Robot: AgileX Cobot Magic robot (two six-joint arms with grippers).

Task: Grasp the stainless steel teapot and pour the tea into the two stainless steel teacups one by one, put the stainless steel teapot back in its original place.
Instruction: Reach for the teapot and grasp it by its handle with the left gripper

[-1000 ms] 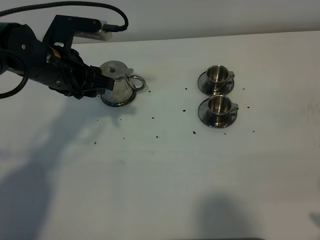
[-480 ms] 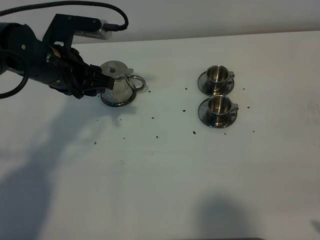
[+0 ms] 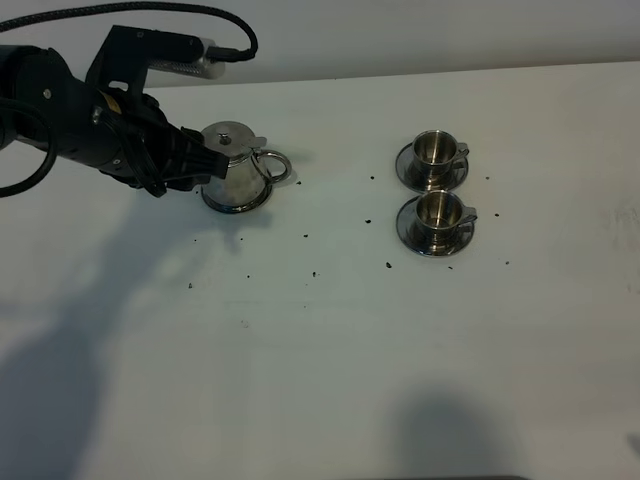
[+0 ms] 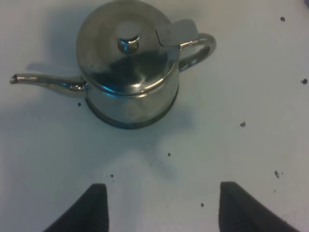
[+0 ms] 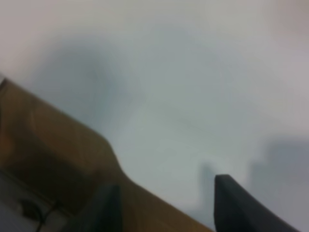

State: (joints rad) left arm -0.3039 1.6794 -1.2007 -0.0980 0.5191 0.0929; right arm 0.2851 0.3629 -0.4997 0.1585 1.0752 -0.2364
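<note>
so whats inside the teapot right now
That cannot be seen. The domed lid with its knob sits closed on the stainless steel teapot, covering the inside completely.

Two dark fingers (image 5: 241, 205) stand apart above a blurred white surface (image 5: 193, 72), with a brown edge (image 5: 58, 159) alongside.

Right claw (image 5: 164, 182) blurry, partly beyond the frame edge

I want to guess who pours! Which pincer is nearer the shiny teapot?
Left. The left pincer hangs open just short of the teapot, not touching. The right pincer is outside the high view, away from it.
</note>
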